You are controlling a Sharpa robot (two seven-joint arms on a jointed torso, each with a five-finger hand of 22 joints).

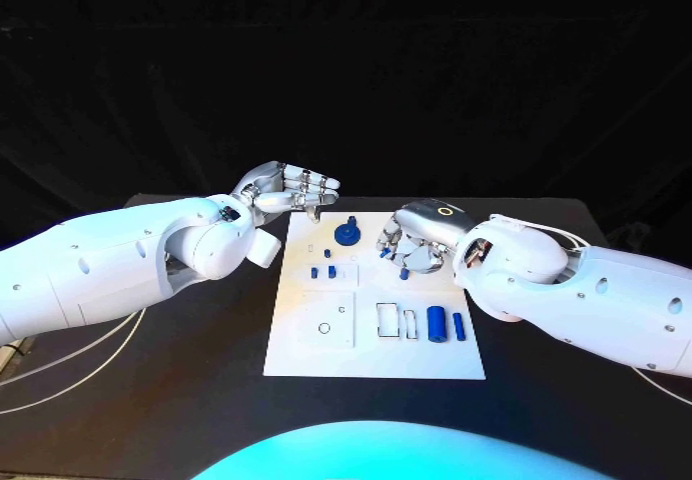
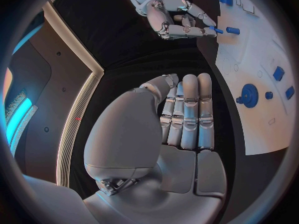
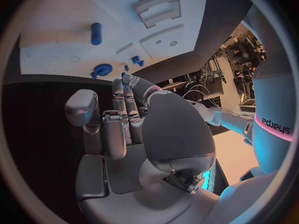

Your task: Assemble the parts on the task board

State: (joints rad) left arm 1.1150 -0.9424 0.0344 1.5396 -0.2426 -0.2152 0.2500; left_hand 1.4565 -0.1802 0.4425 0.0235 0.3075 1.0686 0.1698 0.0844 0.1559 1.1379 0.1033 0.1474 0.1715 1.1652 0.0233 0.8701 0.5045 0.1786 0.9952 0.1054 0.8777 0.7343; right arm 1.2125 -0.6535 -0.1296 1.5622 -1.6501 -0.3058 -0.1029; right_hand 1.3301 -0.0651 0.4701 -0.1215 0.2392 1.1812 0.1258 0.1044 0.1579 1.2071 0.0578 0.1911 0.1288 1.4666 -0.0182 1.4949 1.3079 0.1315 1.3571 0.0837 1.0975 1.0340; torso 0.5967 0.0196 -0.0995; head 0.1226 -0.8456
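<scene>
The right hand (image 1: 410, 243) hangs well above the far right part of the task board (image 1: 375, 362), fingers curled down around a small blue peg (image 1: 404, 272); they seem to grip it. The left hand (image 1: 289, 190) hovers beyond the board's far left corner, fingers folded, holding nothing. The blue gear (image 1: 348, 234) sits between them. The step looks like a peg pickup; next comes placing the peg and letting go.
</scene>
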